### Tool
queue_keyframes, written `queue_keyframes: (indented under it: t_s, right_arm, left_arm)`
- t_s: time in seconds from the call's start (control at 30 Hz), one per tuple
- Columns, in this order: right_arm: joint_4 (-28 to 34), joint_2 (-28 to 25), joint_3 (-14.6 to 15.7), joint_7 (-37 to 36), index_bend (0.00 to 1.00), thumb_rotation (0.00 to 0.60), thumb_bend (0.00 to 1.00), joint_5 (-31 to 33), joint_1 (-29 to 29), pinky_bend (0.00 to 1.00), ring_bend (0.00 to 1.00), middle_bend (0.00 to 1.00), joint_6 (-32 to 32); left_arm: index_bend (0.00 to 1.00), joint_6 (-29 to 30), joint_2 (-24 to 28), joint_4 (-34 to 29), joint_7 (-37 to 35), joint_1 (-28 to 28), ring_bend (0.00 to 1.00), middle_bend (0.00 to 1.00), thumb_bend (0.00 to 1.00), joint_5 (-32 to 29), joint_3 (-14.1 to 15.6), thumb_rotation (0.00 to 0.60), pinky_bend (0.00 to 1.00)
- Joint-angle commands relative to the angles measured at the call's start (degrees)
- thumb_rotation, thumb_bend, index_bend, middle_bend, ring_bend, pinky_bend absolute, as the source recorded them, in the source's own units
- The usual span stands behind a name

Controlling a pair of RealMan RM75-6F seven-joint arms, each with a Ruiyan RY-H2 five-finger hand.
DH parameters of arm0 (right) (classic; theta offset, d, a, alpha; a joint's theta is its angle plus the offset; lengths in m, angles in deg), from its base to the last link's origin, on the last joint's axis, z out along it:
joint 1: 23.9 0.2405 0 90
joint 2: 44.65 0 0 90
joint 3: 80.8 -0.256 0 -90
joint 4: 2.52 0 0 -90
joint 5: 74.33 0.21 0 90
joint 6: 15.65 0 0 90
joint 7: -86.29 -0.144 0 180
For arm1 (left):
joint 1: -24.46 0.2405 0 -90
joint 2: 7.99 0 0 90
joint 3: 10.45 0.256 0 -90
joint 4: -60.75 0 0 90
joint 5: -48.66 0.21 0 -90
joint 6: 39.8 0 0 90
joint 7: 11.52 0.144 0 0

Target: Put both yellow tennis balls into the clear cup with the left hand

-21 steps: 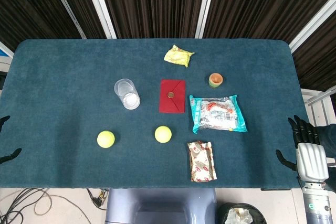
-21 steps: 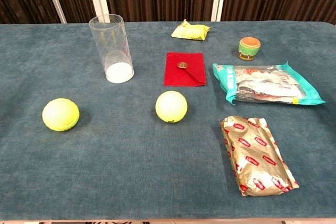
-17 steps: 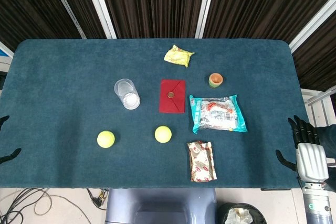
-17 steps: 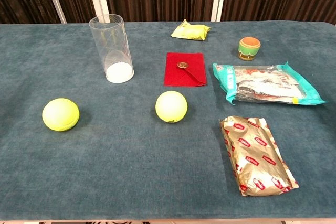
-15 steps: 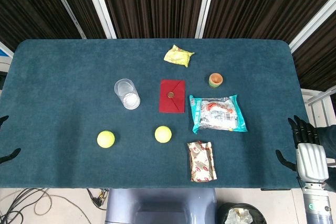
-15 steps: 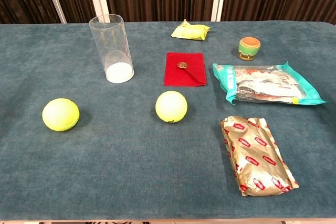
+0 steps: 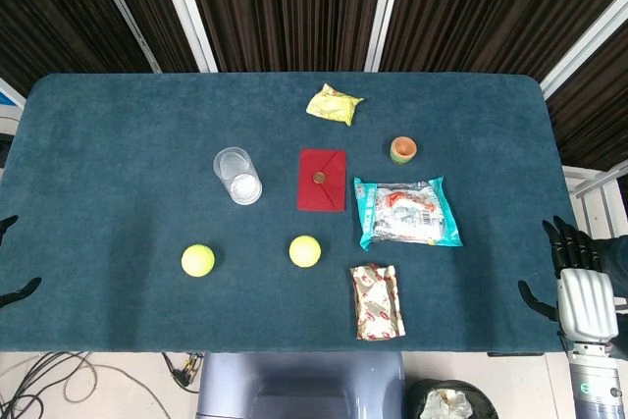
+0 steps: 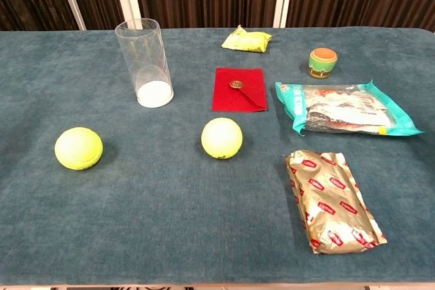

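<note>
Two yellow tennis balls lie on the blue table [image 7: 118, 144]: one at the front left [image 7: 197, 260] [image 8: 79, 147], the other nearer the middle [image 7: 304, 251] [image 8: 221, 138]. The clear cup [image 7: 237, 176] [image 8: 144, 62] stands upright and empty behind them. Only dark fingertips of my left hand [image 7: 18, 291] show at the far left edge of the head view, apart and holding nothing, well away from the balls. My right hand [image 7: 579, 287] hangs off the table's right front corner, fingers spread and empty. Neither hand shows in the chest view.
A red envelope [image 7: 322, 180] lies right of the cup. Behind it are a yellow packet [image 7: 334, 104] and a small orange and green pot [image 7: 403, 150]. A teal snack bag [image 7: 407, 212] and a gold and red wrapper [image 7: 377, 300] lie at the right.
My right hand has barely moved. The balls, the cup and the left hand have not moved.
</note>
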Motion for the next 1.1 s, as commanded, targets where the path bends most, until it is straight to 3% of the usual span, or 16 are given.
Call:
queue_keyframes:
  t_s: [0.03,0.13,0.27,0.5,0.73,1.1]
  right_arm:
    - [0.3,-0.1,-0.2,-0.2,0.00,0.600,0.34,0.1,-0.2,0.07,0.05,0.00,-0.4]
    - [0.4,-0.2,-0.4,-0.5,0.00,0.600,0.34,0.7,-0.3,0.07,0.05,0.00,-0.4]
    - [0.6,-0.4,-0.6,-0.9,0.00,0.600,0.34,0.9,-0.4,0.07,0.05,0.00,-0.5]
    - [0.8,-0.3,-0.8,-0.5,0.00,0.600,0.34,0.8,-0.6,0.07,0.05,0.00,-1.1]
    - [0.8,0.1,-0.8,0.6,0.00,0.600,0.34,1.0,-0.7,0.07,0.05,0.00,-1.2]
    - [0.8,0.4,-1.3,1.5,0.00,0.600,0.34,1.9,-0.8,0.07,0.05,0.00,-1.5]
  left_arm:
    - [0.16,-1.5,0.9,-1.9,-4.1,-0.6,0.00,0.01,0.02,2.7,1.4,0.600,0.11]
    - [0.15,-3.1,2.6,-3.1,-6.5,-1.9,0.00,0.01,0.02,6.7,2.9,0.600,0.11]
    - [0.15,-5.8,3.6,-5.9,-3.4,-5.0,0.00,0.02,0.02,9.3,2.6,0.600,0.11]
    - [0.15,-19.4,3.9,-12.3,2.5,-13.2,0.00,0.02,0.02,5.4,0.7,0.600,0.11]
    - [0.15,-32.4,-0.5,-12.2,7.9,-21.5,0.00,0.03,0.01,-0.7,-1.0,0.600,0.08]
    - [0.14,-37.3,-10.2,-6.0,12.6,-26.3,0.00,0.04,0.01,-3.2,0.1,0.600,0.08]
